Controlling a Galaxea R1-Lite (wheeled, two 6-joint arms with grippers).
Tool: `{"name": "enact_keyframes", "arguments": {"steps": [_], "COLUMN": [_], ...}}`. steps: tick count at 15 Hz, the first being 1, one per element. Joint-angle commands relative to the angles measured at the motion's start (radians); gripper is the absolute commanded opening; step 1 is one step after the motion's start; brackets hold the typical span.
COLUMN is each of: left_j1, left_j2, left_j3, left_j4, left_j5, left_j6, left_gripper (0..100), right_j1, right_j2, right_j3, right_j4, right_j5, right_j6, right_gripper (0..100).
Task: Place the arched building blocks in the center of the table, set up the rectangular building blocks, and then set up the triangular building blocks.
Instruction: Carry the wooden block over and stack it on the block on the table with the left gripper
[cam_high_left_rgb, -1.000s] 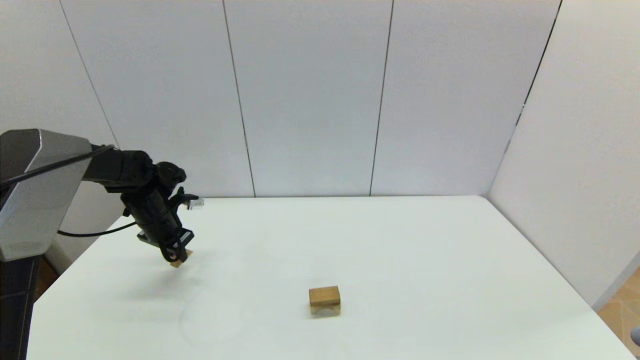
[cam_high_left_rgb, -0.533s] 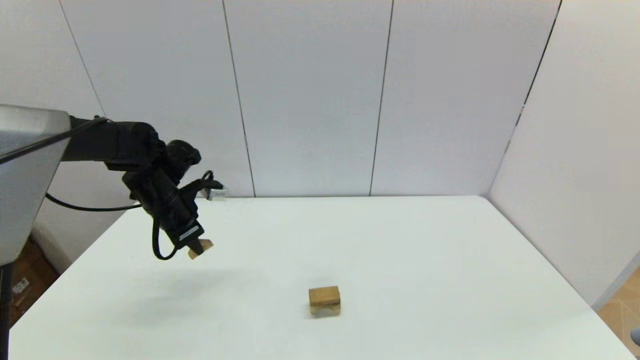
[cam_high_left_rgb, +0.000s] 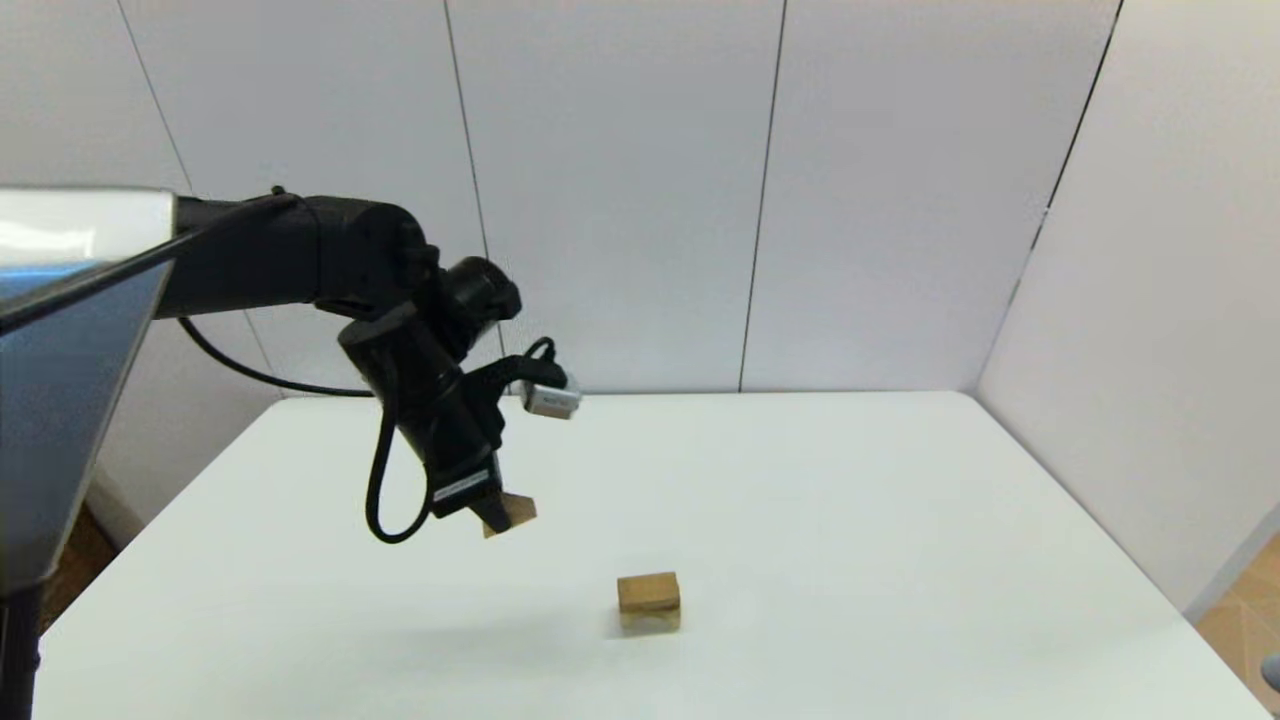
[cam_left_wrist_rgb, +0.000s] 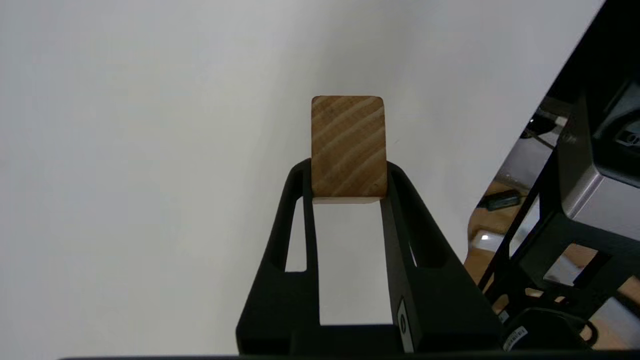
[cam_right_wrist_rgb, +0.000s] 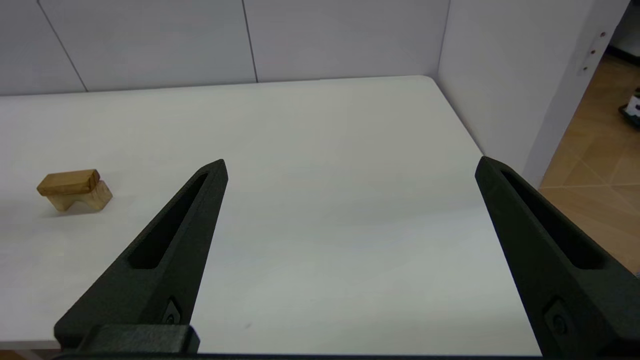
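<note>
The arched block (cam_high_left_rgb: 650, 619) stands near the middle of the white table (cam_high_left_rgb: 850, 480) with its cut-out facing down. A darker flat rectangular block (cam_high_left_rgb: 648, 590) lies on top of it; the right wrist view shows the same rectangular block (cam_right_wrist_rgb: 68, 182) resting on the arched block (cam_right_wrist_rgb: 80, 198). My left gripper (cam_high_left_rgb: 497, 520) hangs above the table, up and to the left of this stack. It is shut on a small light-brown block (cam_high_left_rgb: 514, 513), the triangular block by its size. In the left wrist view this block (cam_left_wrist_rgb: 348, 135) shows one grained rectangular face between the fingers (cam_left_wrist_rgb: 397, 210). My right gripper (cam_right_wrist_rgb: 351, 161) is open and holds nothing.
White wall panels (cam_high_left_rgb: 620, 200) close the table's far and right sides. In the left wrist view, the table edge (cam_left_wrist_rgb: 505, 155) and the robot's dark frame (cam_left_wrist_rgb: 575, 240) show to one side. The right arm is out of the head view.
My left arm has lifted and carried the small block from the table's far left toward the centre, closer to the stack. The stack has not moved.
</note>
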Motion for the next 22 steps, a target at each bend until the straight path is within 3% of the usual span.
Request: {"name": "enact_keyframes", "arguments": {"steps": [1, 10, 19, 22], "left_j1": [-0.104, -0.244, -0.253, -0.253], "left_j2": [0.059, 0.195, 0.270, 0.283], "left_j3": [-0.067, -0.122, -0.123, -0.123], "left_j4": [0.006, -0.001, -0.188, -0.192], "left_j5": [-0.001, 0.005, 0.051, 0.072], "left_j6": [0.005, 0.005, 0.027, 0.064], "left_gripper": [0, 0, 0, 0], "right_j1": [0.001, -0.001, 0.001, 0.001], "right_j2": [0.000, 0.000, 0.000, 0.000], "right_j3": [0.000, 0.000, 0.000, 0.000], "right_j4": [-0.001, -0.001, -0.001, -0.001], "right_j5": [0.000, 0.000, 0.000, 0.000], "right_j6": [0.001, 0.001, 0.001, 0.001], "right_gripper": [100, 100, 100, 100]}}
